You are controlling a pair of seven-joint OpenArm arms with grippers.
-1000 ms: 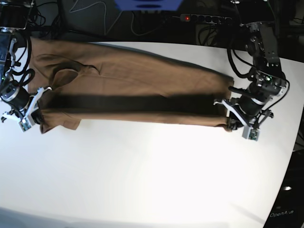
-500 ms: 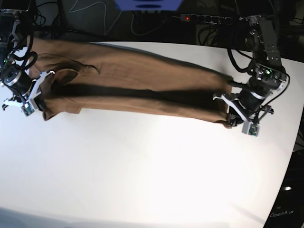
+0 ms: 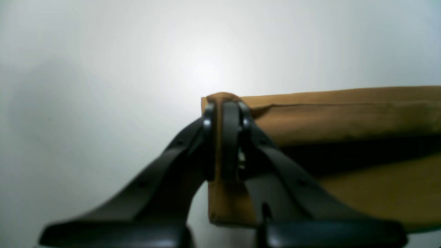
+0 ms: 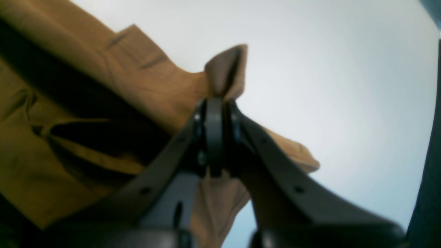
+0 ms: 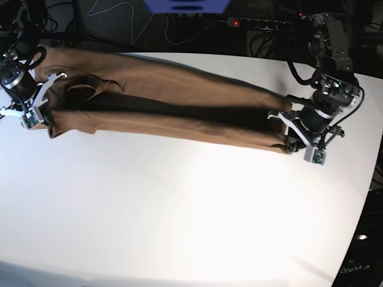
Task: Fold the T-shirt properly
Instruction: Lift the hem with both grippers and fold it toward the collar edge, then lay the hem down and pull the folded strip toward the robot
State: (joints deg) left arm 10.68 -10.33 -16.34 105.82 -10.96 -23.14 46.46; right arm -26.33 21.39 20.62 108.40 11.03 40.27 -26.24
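The tan-brown T-shirt (image 5: 173, 124) lies stretched sideways across the far part of the white table (image 5: 179, 215). Its near edge is raised and casts a dark shadow band on the layer beneath. At the right end, my left gripper (image 5: 291, 142) is shut on a corner of the T-shirt. In the left wrist view the left gripper (image 3: 225, 106) pinches the hem corner of the T-shirt (image 3: 344, 117). My right gripper (image 5: 43, 115) is shut on the cloth at the left end. The right wrist view shows the right gripper (image 4: 214, 103) with a peak of T-shirt fabric (image 4: 144, 79) poking above its tips.
A power strip (image 5: 257, 24) with a red light, cables and a blue object (image 5: 185, 6) lie beyond the table's far edge. The table's curved right edge runs close beside the left arm.
Both grippers have carried the shirt's near edge toward the far side of the table. The visible band of cloth has grown narrower.
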